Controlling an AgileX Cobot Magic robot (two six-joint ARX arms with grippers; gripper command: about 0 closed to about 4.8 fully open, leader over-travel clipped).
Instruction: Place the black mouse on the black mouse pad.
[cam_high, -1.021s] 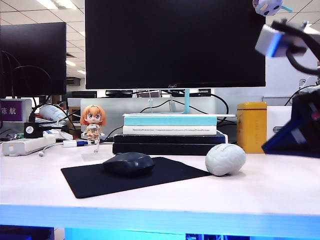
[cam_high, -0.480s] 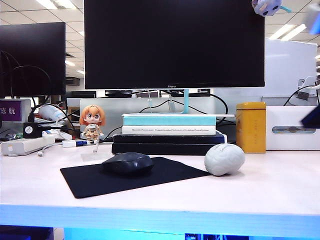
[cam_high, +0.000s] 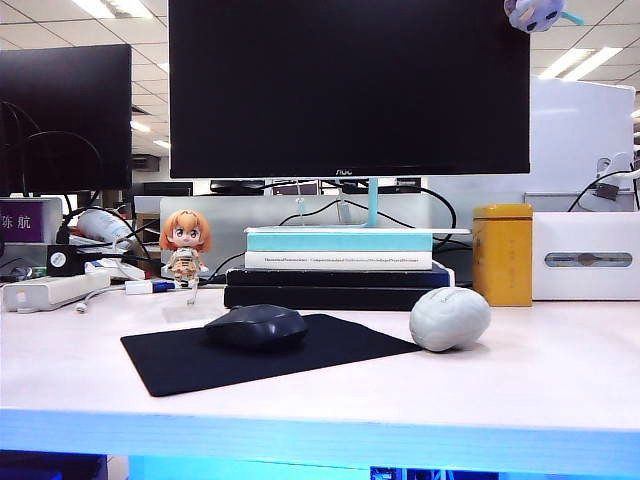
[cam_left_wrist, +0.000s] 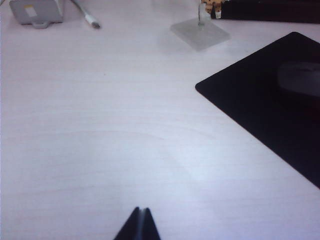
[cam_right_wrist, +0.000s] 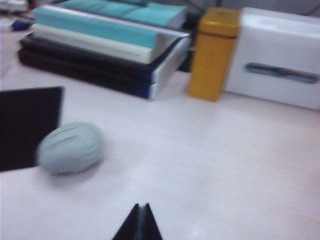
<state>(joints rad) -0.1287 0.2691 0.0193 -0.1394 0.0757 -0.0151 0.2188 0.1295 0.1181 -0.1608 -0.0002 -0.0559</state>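
- Since the earlier frame, the right arm has been withdrawn from the exterior view.
- Right gripper (cam_right_wrist: 139, 220) is seen closed and empty, the grey ball (cam_right_wrist: 70, 147) ahead.
- Left gripper (cam_left_wrist: 138, 225) is closed, empty.
- Black mouse (cam_high: 256, 327) is found lying on the black mouse pad (cam_high: 180, 360), ahead of the left gripper.

We see the mouse (cam_high: 257, 326), low, rounded, matte black, sitting upright on the pad (cam_high: 200, 362) near its back edge. The pad, thin, flat, black, lies angled on the desk's front-left part.
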